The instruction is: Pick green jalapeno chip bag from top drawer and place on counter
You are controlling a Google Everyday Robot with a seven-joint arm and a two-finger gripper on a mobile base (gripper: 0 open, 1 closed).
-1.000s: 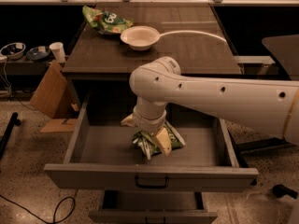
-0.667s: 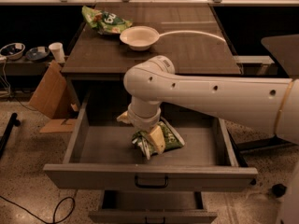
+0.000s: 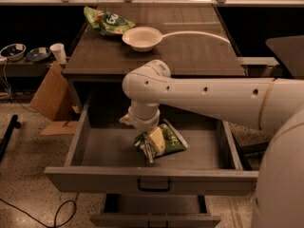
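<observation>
Camera view: the top drawer (image 3: 99, 148) stands pulled fully out below the tabletop (image 3: 190, 56) of the counter, with its dark bail handle (image 3: 154, 185) on the front panel. The robot's white arm (image 3: 213, 99) reaches in from the right and bends down into the drawer. The gripper (image 3: 153, 141) sits low inside, at the left end of the green jalapeno chip bag (image 3: 170, 140). A pale part of it overlaps the bag's crumpled end, so the 2 are touching. The jaws are spread wide open, not yet pinching the bag.

The bag is the only thing in the drawer and lies near the middle of the floor, slightly toward the front. It looks tilted, with its left end bunched under the gripper.

On the tabletop, well apart from the drawer opening, a brighter green bag (image 3: 107, 22) lies at the back left with a white bowl (image 3: 142, 38) just beside it. The front half of the slab shows bare wood.

By my judgement the reach into the drawer is done and the grasp is still to come. The lift out, the carry up and the release onto the tabletop are all left to do.
</observation>
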